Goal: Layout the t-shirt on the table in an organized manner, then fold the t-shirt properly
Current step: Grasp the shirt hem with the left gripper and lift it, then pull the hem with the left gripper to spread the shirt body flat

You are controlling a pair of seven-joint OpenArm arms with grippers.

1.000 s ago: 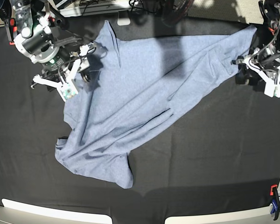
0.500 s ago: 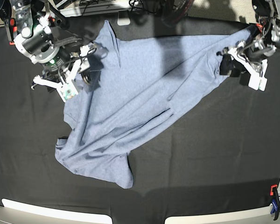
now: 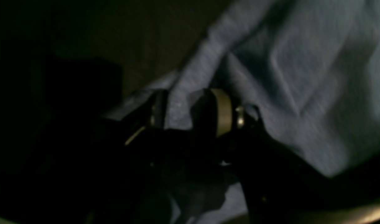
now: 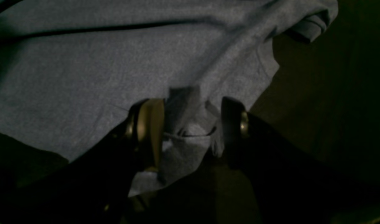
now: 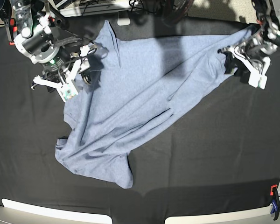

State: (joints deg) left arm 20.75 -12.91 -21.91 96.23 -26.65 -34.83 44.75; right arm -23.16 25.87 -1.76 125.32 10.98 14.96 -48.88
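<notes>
The blue-grey t-shirt [image 5: 130,93] lies crumpled and slanted across the black table [image 5: 200,154], plain side up, one bunched end toward the front left. My left gripper [image 5: 227,58] is at the shirt's far right corner. In the left wrist view its jaws [image 3: 183,95] stand partly apart around a raised fold of the t-shirt [image 3: 301,77], and the cloth fills the gap. My right gripper [image 5: 86,63] is at the shirt's upper left edge. It [image 4: 191,102] stands partly open, with a loose, rumpled edge of the t-shirt [image 4: 84,68] between the fingers.
A blue and red clamp [image 5: 274,205] grips the table's front right corner, and a red clamp [image 5: 9,28] sits at the far left. White strips [image 5: 51,212] run along the front edge. Cables and equipment lie behind the table's far edge.
My left gripper has moved left and up from beside the shirt onto its right corner, and its jaws have narrowed around a fold. The right arm and the shirt's body have stayed put.
</notes>
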